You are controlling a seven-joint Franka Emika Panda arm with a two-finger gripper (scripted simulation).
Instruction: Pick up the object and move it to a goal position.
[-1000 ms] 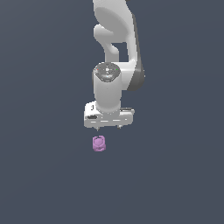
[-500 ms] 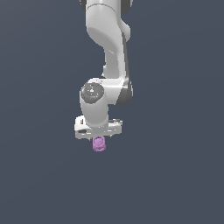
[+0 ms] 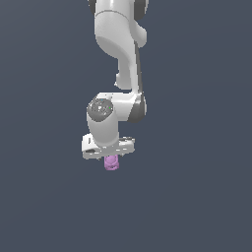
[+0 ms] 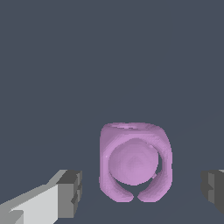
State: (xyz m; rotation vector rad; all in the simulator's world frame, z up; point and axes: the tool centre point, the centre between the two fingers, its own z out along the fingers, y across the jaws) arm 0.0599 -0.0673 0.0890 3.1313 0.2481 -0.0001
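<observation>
Tool (image 3: pixel 111 156) spread wide, pinching nothing. In the wrist view one finger (image 4: pixel 65 194) sits on each side of the object (image 4: pixel 134 167), both clear of it with a gap.

Object (image 3: pixel 111 163) lies on the dark desk (image 3: pixel 197 197), directly under the tool. In the exterior view its top is partly hidden by the tool body.

Versus 0.5 s ago: arm (image 3: pixel 120 59) lower, tool now closer to the object but still just above it. Object hasn't shifted on the desk.

Count: one arm, one tool, two fingers, one object.
</observation>
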